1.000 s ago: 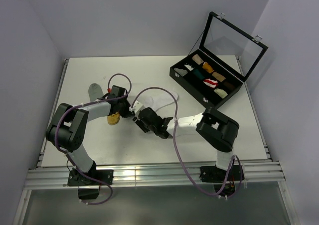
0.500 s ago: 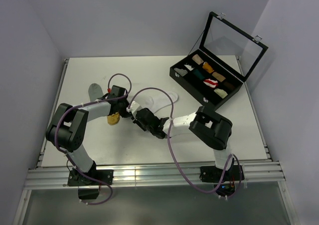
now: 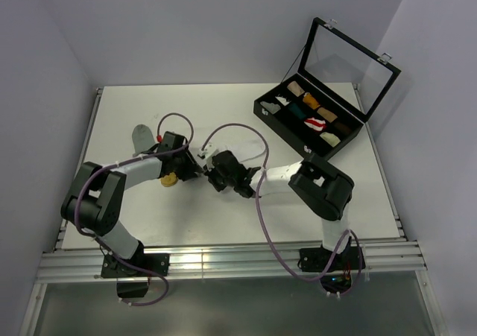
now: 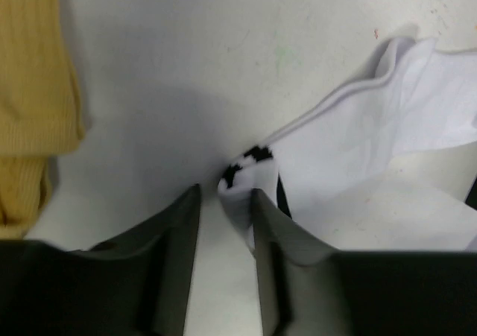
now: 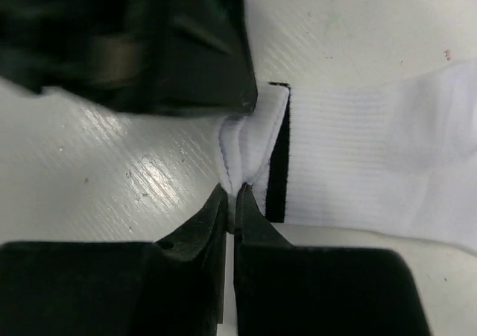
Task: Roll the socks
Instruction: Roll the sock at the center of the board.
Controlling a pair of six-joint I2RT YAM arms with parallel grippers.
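Cuff of white sock (image 5: 373, 142) pinched by right fingers (image 5: 201, 232); left fingers (image 4: 175, 239) narrowly parted alongside (mustard sock (image 4: 33, 90) near).

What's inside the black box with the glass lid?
The black compartmented case holds small fabric rolls: a tan roll, an orange roll, a green roll, a red-and-white roll. Some of its compartments look empty, their black floors showing.

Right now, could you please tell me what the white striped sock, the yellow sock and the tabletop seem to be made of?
Long white sock with black cuff stripes: fine ribbed knit fabric, matte, folding softly. Mustard-yellow ribbed sock: coarser knit, clear ribs. White tabletop: hard, smooth, slightly glossy, perhaps laminate or painted board; it shows glare.
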